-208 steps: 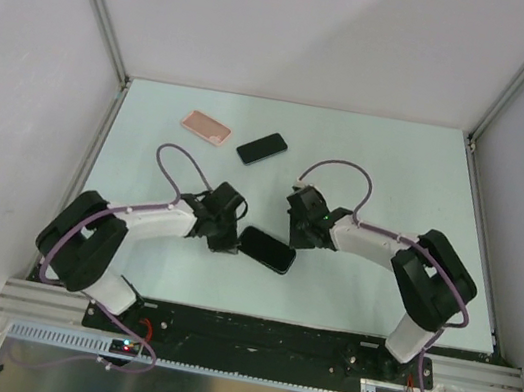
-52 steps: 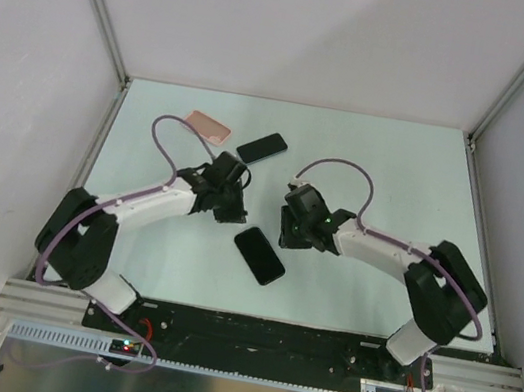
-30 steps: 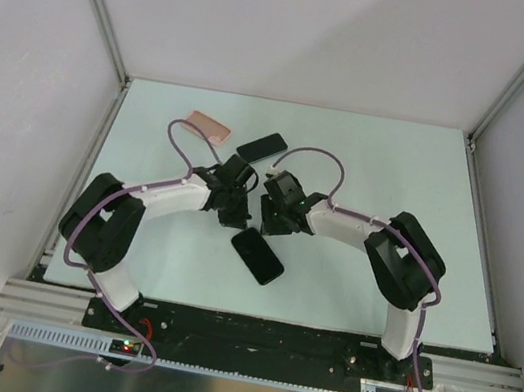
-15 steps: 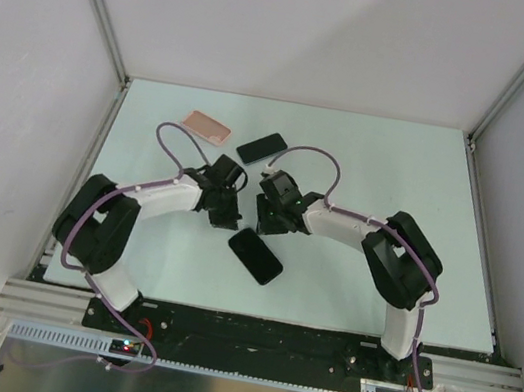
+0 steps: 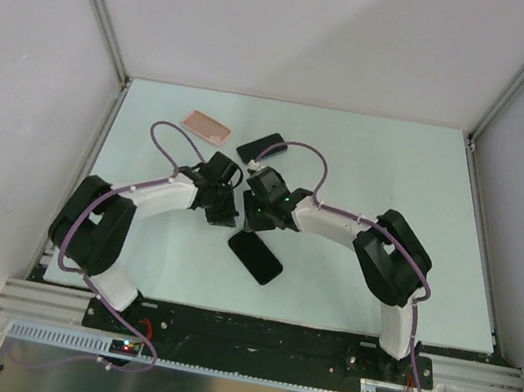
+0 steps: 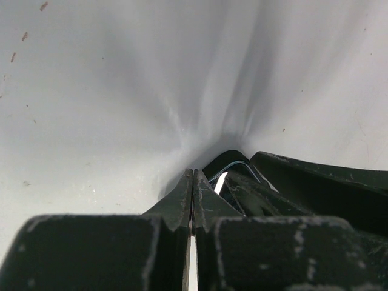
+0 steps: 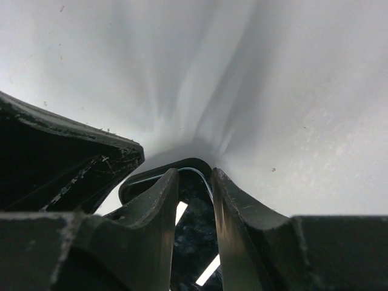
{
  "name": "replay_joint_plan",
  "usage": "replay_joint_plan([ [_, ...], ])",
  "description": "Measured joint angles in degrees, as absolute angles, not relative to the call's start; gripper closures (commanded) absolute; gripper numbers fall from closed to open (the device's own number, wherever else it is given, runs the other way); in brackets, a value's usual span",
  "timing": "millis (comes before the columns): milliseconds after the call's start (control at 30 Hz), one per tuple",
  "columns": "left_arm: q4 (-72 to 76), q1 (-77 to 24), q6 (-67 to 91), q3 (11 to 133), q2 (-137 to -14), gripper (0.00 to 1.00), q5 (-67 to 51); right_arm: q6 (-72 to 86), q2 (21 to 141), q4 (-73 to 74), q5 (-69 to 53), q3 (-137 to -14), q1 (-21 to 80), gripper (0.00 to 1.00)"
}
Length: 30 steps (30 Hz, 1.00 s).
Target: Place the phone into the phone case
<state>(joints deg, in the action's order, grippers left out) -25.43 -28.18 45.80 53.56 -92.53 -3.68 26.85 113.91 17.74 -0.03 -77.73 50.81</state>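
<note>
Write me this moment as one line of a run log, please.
left gripper: shut, beside near phone | right gripper: open, over its far end | phone case: empty, far left

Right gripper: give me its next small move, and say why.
Probably close the right gripper on the end of the near phone and tip it up. Its fingers stand apart over that end, the phone lies flat, the left gripper is shut beside its corner, holding nothing, and the phone case lies apart at the far left.
</note>
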Motion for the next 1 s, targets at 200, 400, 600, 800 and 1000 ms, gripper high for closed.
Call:
replay_joint_plan([
  [200, -25.4, -28.2, 45.5, 53.6, -92.5, 0.97, -3.7, 26.9, 114.2, 19.0, 1.4, -78.1, 50.8, 0.68],
  [400, -25.4, -28.2, 45.4, 53.6, -92.5, 0.97, -3.7, 26.9, 114.2, 19.0, 1.9, -78.0, 51.0, 0.65],
  [600, -25.4, -28.2, 45.4, 53.6, -92.5, 0.97, -3.8, 26.9, 114.2, 18.5, 2.6, -77.7, 51.5, 0.65],
  [800, -25.4, -28.2, 45.4, 53.6, -92.5, 0.97, -3.9, 26.9, 113.4, 16.7, 3.6, -76.1, 51.9, 0.67],
  [1000, -25.4, -28.1, 45.4, 53.6, -92.5, 0.97, -3.9, 27.2, 111.8, 12.6, 4.2, -72.1, 52.0, 0.67],
])
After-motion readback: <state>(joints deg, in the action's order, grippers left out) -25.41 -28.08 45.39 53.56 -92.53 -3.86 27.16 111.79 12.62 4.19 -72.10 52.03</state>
